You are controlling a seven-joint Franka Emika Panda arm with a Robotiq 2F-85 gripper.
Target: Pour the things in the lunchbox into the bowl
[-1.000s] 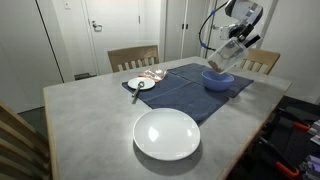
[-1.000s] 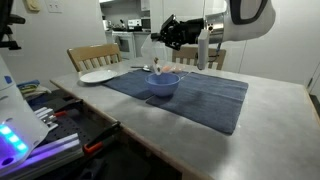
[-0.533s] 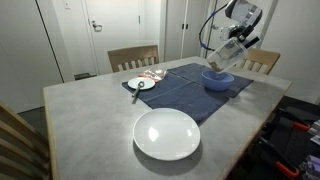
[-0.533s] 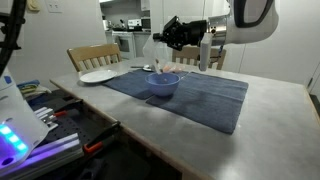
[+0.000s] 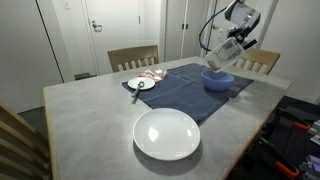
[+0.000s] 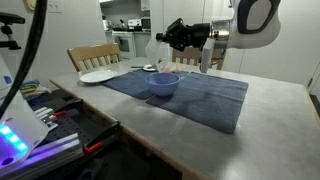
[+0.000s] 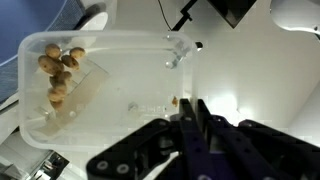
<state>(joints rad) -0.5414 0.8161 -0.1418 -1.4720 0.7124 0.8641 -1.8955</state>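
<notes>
A grey tabletop stands in a room closed at the back by white doors. Nearest in an exterior view lies a large white plate. Beyond it a dark blue cloth carries a small white dish at its 9 o'clock end and the blue bowl at its 3 o'clock end.

Above the bowl hangs the tool, pinched tight on one short wall of the clear lunchbox, which it holds off the tabletop and, it seems, tipped. In both exterior views the bowl sits at about 6 o'clock from the lunchbox, apart from it and almost straight below.

In the wrist view the lunchbox's long axis runs 9 to 3 o'clock and the tool grips at 3 o'clock. The things lie heaped in the 10 o'clock corner, none yet out. I judge the pour depends on that loaded end being the low one, directly over the bowl, as the tilt deepens.
</notes>
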